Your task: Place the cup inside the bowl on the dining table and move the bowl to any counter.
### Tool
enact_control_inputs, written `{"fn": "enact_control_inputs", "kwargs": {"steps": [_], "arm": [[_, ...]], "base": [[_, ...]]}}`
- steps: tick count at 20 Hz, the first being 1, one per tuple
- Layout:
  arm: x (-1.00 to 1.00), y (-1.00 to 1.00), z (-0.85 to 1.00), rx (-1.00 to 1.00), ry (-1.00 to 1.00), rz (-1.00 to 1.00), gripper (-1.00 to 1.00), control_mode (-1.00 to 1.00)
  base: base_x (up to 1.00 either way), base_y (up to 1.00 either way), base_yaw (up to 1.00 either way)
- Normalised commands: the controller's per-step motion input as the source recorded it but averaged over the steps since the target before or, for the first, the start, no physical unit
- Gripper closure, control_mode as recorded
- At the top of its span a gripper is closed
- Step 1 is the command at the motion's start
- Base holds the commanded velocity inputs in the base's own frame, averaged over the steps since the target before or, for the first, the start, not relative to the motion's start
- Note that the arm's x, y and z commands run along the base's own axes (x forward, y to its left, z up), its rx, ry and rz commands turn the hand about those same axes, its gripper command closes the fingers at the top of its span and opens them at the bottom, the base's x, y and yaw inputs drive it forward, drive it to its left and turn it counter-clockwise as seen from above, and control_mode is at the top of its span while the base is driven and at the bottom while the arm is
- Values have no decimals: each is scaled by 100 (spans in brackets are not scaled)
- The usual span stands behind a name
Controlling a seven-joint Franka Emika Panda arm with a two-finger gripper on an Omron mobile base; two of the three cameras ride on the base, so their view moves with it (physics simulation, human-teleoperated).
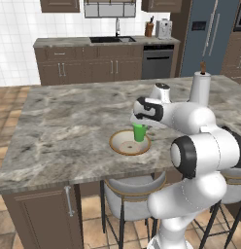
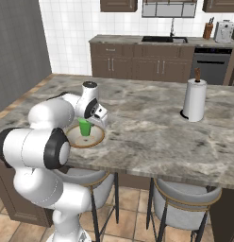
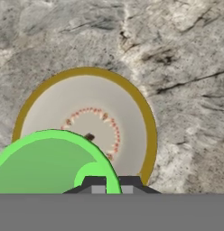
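Observation:
The bright green cup (image 1: 139,132) (image 2: 84,126) is upright over the right part of the wide beige bowl (image 1: 123,144) (image 2: 97,138) with a brown rim. The bowl sits near the front edge of the marble dining table (image 1: 69,116) (image 2: 147,127). My gripper (image 1: 140,123) (image 2: 92,119) comes down from above and is shut on the cup's rim. In the hand view the cup (image 3: 46,164) fills the lower left, its wall pinched between the gripper's (image 3: 113,185) fingertips, with the bowl (image 3: 86,94) right below. Whether the cup's base touches the bowl I cannot tell.
A tall white cylinder with a brown top (image 1: 200,87) (image 2: 194,100) stands on the table's far right. Grey stools (image 1: 134,194) (image 2: 180,198) are tucked under the near edge. The wall counter (image 1: 64,42) (image 2: 119,38) with a sink runs along the back, beside a fridge (image 1: 210,34).

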Motion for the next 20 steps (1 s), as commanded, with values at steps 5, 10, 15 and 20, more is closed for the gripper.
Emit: {"fn": "enact_control_inputs", "kwargs": {"steps": [5, 10, 15, 20], "arm": [[12, 10, 0, 0, 0, -2, 100, -100], [26, 0, -5, -1, 0, -2, 100, -100], [23, 1, -7, 0, 0, -2, 100, -100], [1, 9, -8, 0, 0, 0, 100, -100]], "base": [[0, 0, 0], [0, 0, 0], [0, 0, 0], [0, 0, 0]]}}
